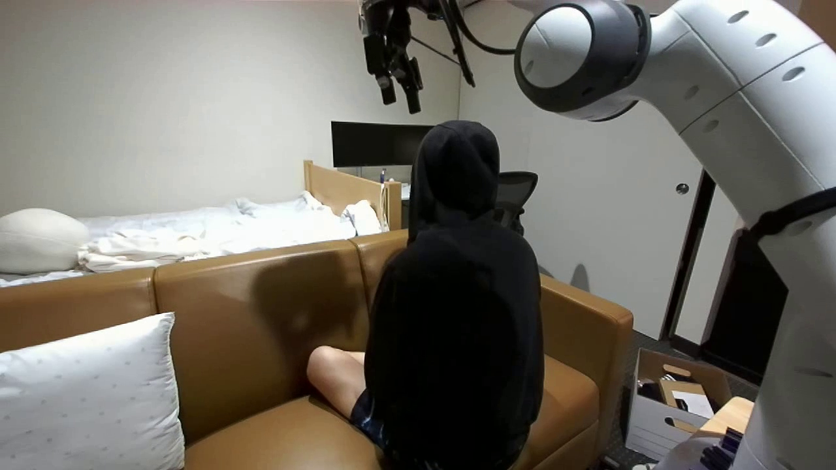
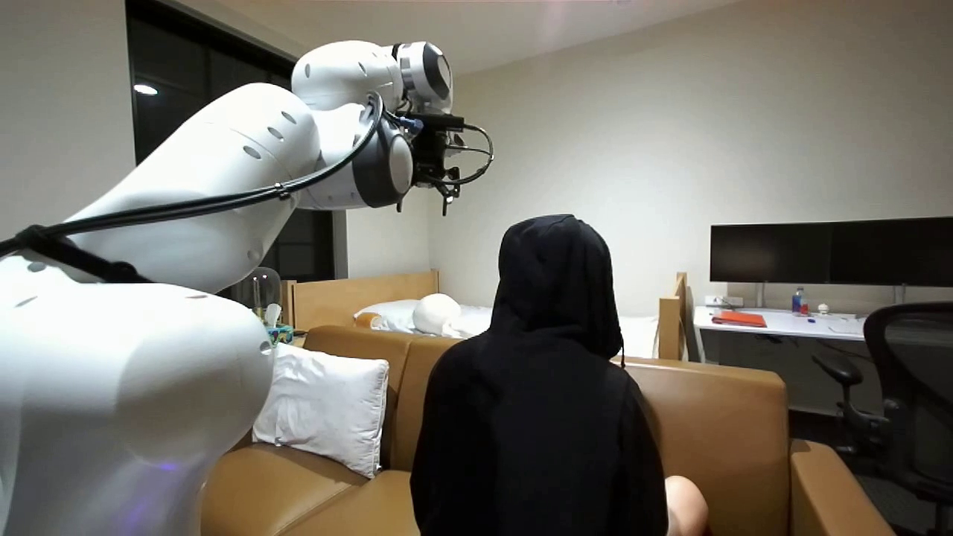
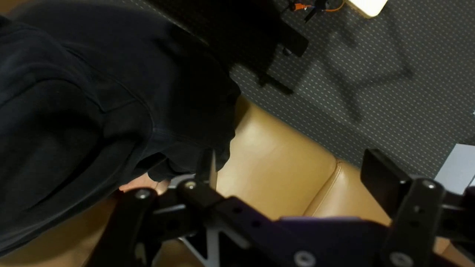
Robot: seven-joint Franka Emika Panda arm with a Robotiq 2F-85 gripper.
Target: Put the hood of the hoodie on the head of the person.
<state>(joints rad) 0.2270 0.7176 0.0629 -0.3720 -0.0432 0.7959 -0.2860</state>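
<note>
The black hood (image 1: 460, 170) is up and covers the head of the seated person, seen from behind in both exterior views (image 2: 555, 275). The person wears the black hoodie (image 1: 457, 346) and sits on the brown sofa. The face and hair are hidden. My gripper (image 1: 401, 102) is above the hood and off to its left in both exterior views (image 2: 423, 208), apart from the cloth. In the wrist view its fingers (image 3: 291, 165) are wide apart with nothing between them. The hoodie's dark cloth (image 3: 92, 104) fills the left of that view.
The brown sofa (image 1: 261, 307) has a white pillow (image 1: 91, 391) on it. A bed (image 1: 215, 225) stands behind. A monitor (image 1: 379, 143) and an office chair (image 2: 908, 387) are beyond. An open box (image 1: 673, 398) stands by the sofa arm. Carpet (image 3: 371, 74) shows below the gripper.
</note>
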